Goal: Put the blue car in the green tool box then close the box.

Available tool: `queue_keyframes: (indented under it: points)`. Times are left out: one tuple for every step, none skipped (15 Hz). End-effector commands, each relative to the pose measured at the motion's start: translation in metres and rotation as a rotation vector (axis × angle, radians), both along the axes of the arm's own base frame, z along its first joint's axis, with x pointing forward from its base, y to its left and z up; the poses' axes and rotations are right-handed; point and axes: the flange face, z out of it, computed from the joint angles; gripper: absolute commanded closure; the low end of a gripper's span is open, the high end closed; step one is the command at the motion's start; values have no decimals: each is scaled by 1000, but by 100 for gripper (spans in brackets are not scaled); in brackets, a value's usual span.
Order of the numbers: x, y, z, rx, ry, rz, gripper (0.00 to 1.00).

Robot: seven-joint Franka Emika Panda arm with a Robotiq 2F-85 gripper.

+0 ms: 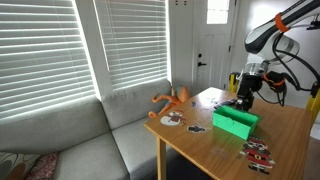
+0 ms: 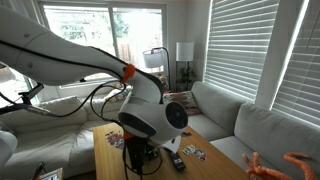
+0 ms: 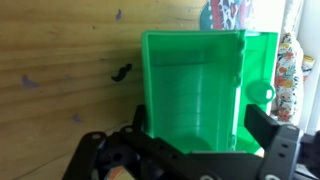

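Observation:
The green tool box [image 3: 190, 85] lies open on the wooden table, with its lid [image 3: 258, 70] swung to the right. The part of its inside that shows is empty. It also shows in an exterior view [image 1: 235, 122]. My gripper [image 3: 200, 140] hangs tilted above the box, open, with its black fingers spread either side and nothing between them. It also shows over the box in an exterior view [image 1: 245, 98]. In an exterior view the arm's body hides the box, and the gripper [image 2: 140, 160] is low over the table. I cannot make out a blue car in any view.
An orange toy [image 1: 175, 98] lies by the table's edge, with flat cards [image 1: 171, 119] near it. Flat picture cards lie near the table's front edge. A dark object [image 2: 177, 160] and cards [image 2: 192, 152] lie beside the arm. A grey sofa [image 1: 70, 135] borders the table.

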Motion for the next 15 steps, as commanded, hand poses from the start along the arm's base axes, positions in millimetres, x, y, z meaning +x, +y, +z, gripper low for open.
queue_keyframes:
  points:
    - [4, 1, 3, 20, -43, 0, 0]
    - [4, 1, 5, 20, -47, 3, 0]
    - [4, 2, 6, 18, -48, 6, 0]
    - [4, 2, 7, 20, -53, 9, 0]
    - [5, 4, 9, 24, -58, 13, 0]
    - [5, 5, 11, 26, -64, 17, 0]
    - [6, 6, 13, 29, -70, 21, 0]
    - [7, 8, 15, 32, -77, 25, 0]
    - [8, 9, 18, 33, -84, 30, 0]
    - [9, 10, 20, 34, -91, 32, 0]
    - [10, 11, 23, 33, -100, 38, 0]
    - [10, 11, 26, 35, -106, 41, 0]
    - [11, 12, 28, 36, -112, 43, 0]
    - [12, 12, 31, 35, -116, 47, 0]
    - [12, 14, 34, 33, -122, 51, 0]
